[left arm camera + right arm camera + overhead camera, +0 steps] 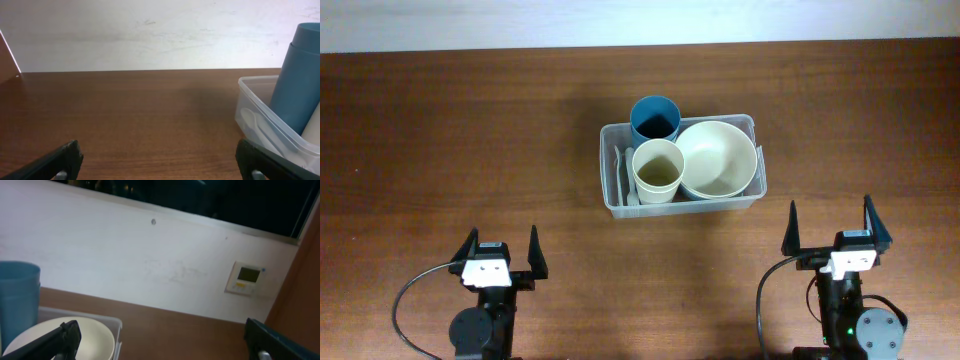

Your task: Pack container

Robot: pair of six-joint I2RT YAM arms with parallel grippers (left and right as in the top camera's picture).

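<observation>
Container (pixel 608 192) sits mid-bench (pixel 440 130), a bit toward the back. From my end I see a blue cup (pixel 654 118), cream cup (pixel 657 170) and cream bowl (pixel 717 158) inside it. Left claw (pixel 503 233) and right claw (pixel 830 208) hang near the front edge, well apart from it, both spread wide and holding nothing.

Overhead camera is looking straight down on the brown wooden table (pixel 470 130), framing the whole translucent clear plastic rectangular container (pixel 682 207). Left wrist camera is sitting low, facing the white wall (pixel 150 35), catching the container's end at right. Right wrist camera is tilting upward; all three are sharing the tall blue cup (pixel 654 118).
</observation>
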